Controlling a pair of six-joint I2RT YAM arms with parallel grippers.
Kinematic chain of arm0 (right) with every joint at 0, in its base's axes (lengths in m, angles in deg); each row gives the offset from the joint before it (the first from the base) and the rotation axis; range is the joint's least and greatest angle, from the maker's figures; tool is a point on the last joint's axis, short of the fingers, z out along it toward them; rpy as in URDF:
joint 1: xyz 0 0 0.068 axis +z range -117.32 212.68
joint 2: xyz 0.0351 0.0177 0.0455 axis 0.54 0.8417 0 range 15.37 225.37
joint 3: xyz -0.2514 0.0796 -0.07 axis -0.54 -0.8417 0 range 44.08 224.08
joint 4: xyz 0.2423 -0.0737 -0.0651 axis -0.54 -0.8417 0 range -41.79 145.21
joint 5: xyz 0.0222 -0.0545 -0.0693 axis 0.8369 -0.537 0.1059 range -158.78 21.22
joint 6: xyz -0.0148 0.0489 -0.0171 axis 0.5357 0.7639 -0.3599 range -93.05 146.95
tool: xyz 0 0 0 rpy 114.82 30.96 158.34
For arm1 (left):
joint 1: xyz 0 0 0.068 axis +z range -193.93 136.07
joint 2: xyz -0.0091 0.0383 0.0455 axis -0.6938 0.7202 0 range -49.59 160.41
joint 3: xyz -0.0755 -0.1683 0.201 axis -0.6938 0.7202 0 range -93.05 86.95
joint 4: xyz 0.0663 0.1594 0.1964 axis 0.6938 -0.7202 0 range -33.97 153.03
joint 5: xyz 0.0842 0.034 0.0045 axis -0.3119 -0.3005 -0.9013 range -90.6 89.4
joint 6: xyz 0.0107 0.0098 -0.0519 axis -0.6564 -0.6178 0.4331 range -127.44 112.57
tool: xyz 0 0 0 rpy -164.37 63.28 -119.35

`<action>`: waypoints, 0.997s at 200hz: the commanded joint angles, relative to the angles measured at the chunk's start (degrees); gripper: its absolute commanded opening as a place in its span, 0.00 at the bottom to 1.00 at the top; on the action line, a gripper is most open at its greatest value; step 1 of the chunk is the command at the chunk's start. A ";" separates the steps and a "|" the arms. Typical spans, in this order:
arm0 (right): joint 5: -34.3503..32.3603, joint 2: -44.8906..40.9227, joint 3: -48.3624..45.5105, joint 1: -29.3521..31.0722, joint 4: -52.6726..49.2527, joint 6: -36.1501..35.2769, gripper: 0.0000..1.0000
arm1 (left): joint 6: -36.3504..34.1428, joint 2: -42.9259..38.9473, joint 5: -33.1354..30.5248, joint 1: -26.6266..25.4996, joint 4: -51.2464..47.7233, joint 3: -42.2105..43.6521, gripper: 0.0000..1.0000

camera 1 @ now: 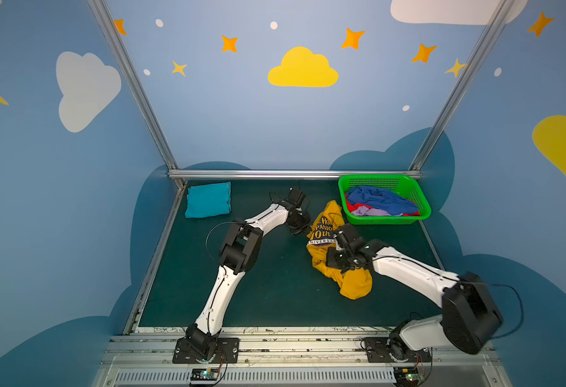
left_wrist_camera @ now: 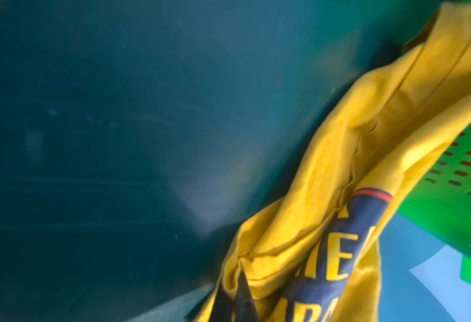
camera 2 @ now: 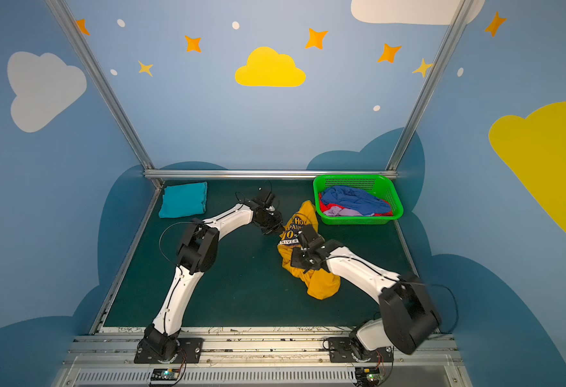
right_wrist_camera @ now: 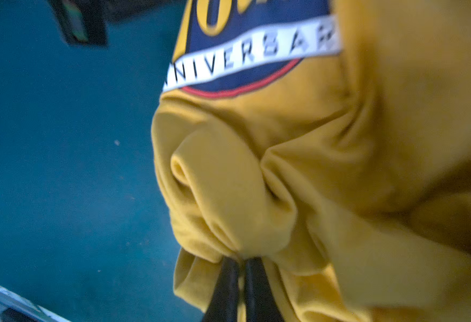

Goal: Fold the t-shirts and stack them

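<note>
My right claw [right_wrist_camera: 240,266] is pinching a fold of the mustard-yellow t-shirt [camera 1: 355,284] with the jaws closed tight on the cloth, on the near side of the green basket [camera 1: 385,219]. My left claw [left_wrist_camera: 237,290] is also closed, gripping the same shirt beside its navy print, just left of the basket. A blue t-shirt [camera 1: 375,197], a red t-shirt [camera 1: 351,207] and a lavender t-shirt [camera 1: 370,211] are lying crumpled inside the basket. The teal t-shirt [camera 1: 208,200] is lying folded well apart from the basket, to its left.

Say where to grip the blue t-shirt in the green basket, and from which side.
Pinch the raised ridge of the crumpled blue cotton t-shirt from straight above. It lies topmost, over the red t-shirt and lavender t-shirt, and the perforated green plastic basket walls it in, so a sideways approach looks blocked.
</note>
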 commanded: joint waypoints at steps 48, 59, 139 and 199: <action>-5.60 -16.37 7.26 -6.25 -11.13 -10.60 0.00 | -0.32 -11.43 -1.99 3.28 -0.82 3.56 0.04; -5.08 -14.95 10.22 -6.35 -12.39 -11.52 0.00 | -0.86 -14.67 -2.62 4.75 -1.88 3.63 0.04; -3.25 -6.76 29.32 -12.52 -12.58 -11.31 0.00 | -4.28 -43.70 -11.35 17.36 -10.75 9.21 0.04; 8.81 4.85 36.33 -14.88 -11.65 -9.36 0.00 | -5.70 -53.94 -14.49 20.31 -12.98 11.59 0.04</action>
